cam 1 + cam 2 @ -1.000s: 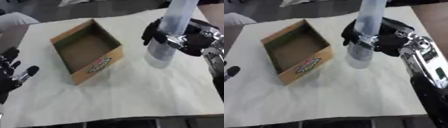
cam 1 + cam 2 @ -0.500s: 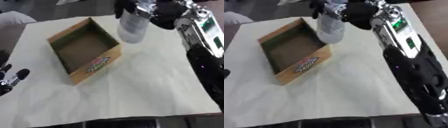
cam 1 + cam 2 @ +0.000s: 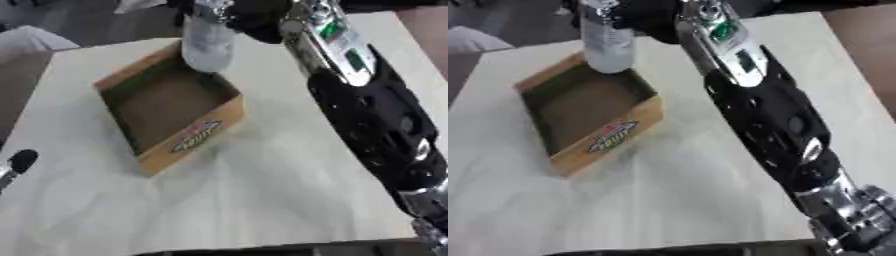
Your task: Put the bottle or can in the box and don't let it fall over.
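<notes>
Upright bottle (image 3: 207, 42), over box (image 3: 166, 112) corner

Bottle (image 3: 208, 42) in my right hand (image 3: 647, 15): clear plastic, glossy, pale label band. Box (image 3: 171, 112) below my hand: brown cardboard, matt, printed logo on near side (colours blurred). Tablecloth (image 3: 289, 190) under box: off-white cloth, matt, softly creased. My right forearm (image 3: 776, 120): black plastic shell, semi-gloss; silver metal near wrist and elbow. My left hand (image 3: 16, 162), far off at left edge: matt black.
</notes>
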